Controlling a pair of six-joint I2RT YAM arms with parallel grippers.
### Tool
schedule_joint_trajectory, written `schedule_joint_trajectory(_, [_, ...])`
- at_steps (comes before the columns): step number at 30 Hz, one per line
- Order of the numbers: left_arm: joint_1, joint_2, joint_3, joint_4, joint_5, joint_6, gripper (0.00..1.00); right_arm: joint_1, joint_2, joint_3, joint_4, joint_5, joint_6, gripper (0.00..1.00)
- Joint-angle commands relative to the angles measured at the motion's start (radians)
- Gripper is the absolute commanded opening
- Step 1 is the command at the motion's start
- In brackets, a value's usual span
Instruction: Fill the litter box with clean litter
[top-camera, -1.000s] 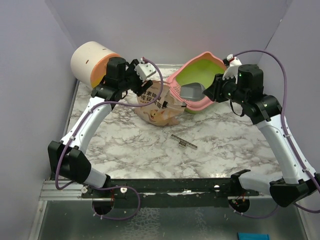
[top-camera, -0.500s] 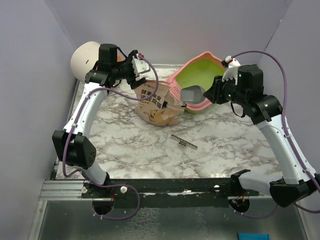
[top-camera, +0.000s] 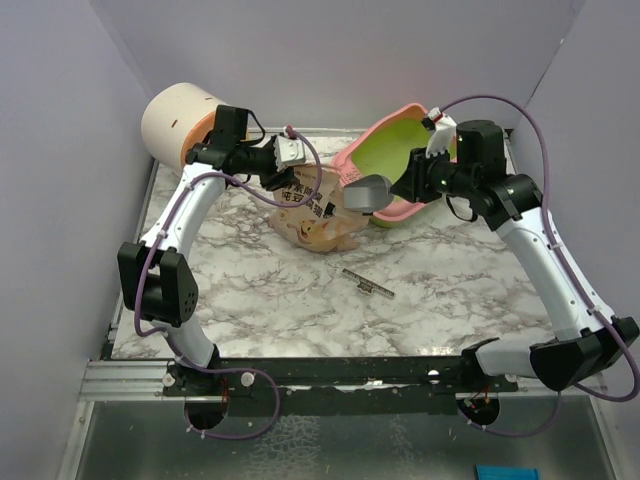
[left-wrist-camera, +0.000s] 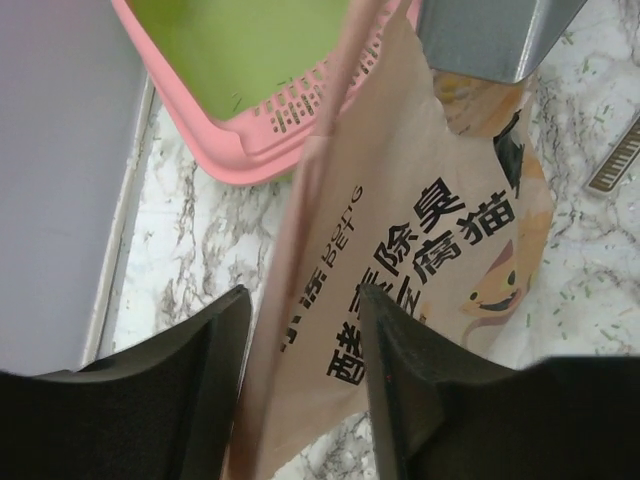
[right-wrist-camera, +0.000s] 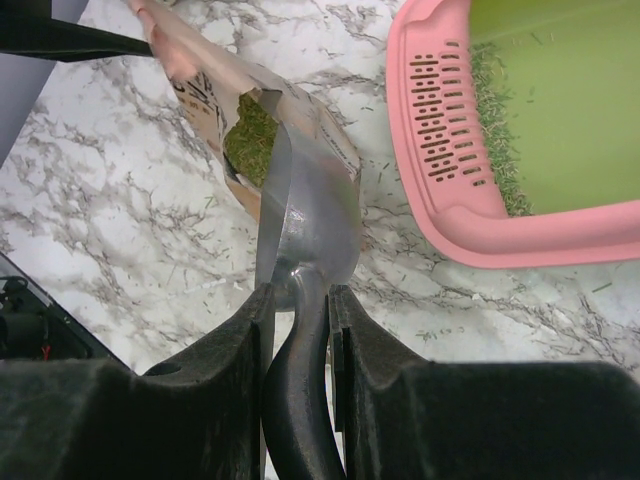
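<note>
The pink litter box (top-camera: 388, 209) with its lime-green inside stands tilted at the back. A thin band of litter (right-wrist-camera: 495, 130) lies along its inner wall. In front of it slumps the peach bag (top-camera: 315, 215), with green litter (right-wrist-camera: 250, 140) showing in its torn mouth. My right gripper (right-wrist-camera: 300, 295) is shut on the handle of the grey metal scoop (right-wrist-camera: 312, 225), whose blade edge reaches the bag's mouth. My left gripper (left-wrist-camera: 305, 300) is open, and the bag's upright top edge (left-wrist-camera: 300, 260) stands between its fingers.
A cream-and-orange cylinder (top-camera: 180, 120) lies at the back left behind the left arm. A dark slotted strip (top-camera: 368, 283) rests on the marble in front of the bag. Loose grains (right-wrist-camera: 400, 300) speckle the marble near the box. Grey walls close in on both sides.
My left gripper lifted back toward the cylinder, then came down again over the bag's top edge. My right gripper shifted the scoop slightly left at the bag's mouth.
</note>
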Motion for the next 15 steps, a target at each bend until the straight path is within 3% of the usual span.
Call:
schedule_joint_trajectory(1, [-0.001, -0.027, -0.029, 0.013, 0.064, 0.033, 0.38, 0.005, 0.023, 0.047, 0.071, -0.063, -0.014, 0.01])
schedule_joint_trajectory(3, [-0.001, -0.032, -0.039, 0.016, 0.064, 0.033, 0.2, 0.005, 0.035, 0.056, 0.069, -0.065, -0.017, 0.01])
schedule_joint_trajectory(5, [-0.001, -0.041, -0.05, 0.017, 0.061, 0.033, 0.11, 0.005, 0.046, 0.066, 0.069, -0.076, -0.017, 0.01])
schedule_joint_trajectory(9, [0.0, -0.081, -0.094, 0.032, 0.061, 0.037, 0.03, 0.005, 0.066, 0.078, 0.069, -0.106, -0.012, 0.01])
schedule_joint_trajectory(15, [0.002, -0.172, -0.21, 0.108, 0.082, 0.002, 0.0, 0.056, 0.091, 0.044, 0.055, -0.084, -0.012, 0.01])
